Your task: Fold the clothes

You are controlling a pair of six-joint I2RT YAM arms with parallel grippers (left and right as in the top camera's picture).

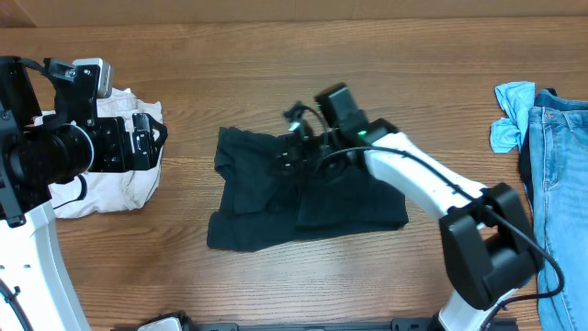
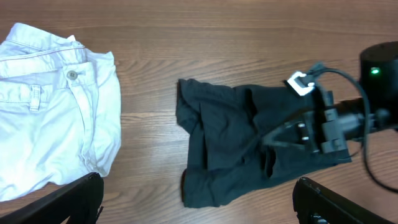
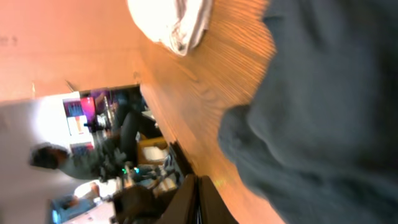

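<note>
The clothes, a dark crumpled T-shirt [image 1: 266, 207], lie bunched in the middle of the table, with no lettering showing. In the left wrist view the T-shirt [image 2: 230, 143] spreads across the centre, and it fills the right side of the right wrist view [image 3: 323, 112]. My right gripper [image 1: 296, 154] moves over the shirt's upper middle, also seen from the left wrist [image 2: 277, 137]. Its fingers [image 3: 197, 186] are pressed together, and no cloth shows between them. My left gripper [image 2: 199, 199] hangs open above the table at the left, its fingers [image 2: 81, 196] wide apart and empty.
Cream-white shorts [image 1: 110, 188] lie crumpled at the far left under the left arm, also in the left wrist view [image 2: 50, 112]. Blue denim jeans [image 1: 556, 156] and a light blue cloth [image 1: 510, 115] sit at the right edge. Bare wood surrounds the shirt.
</note>
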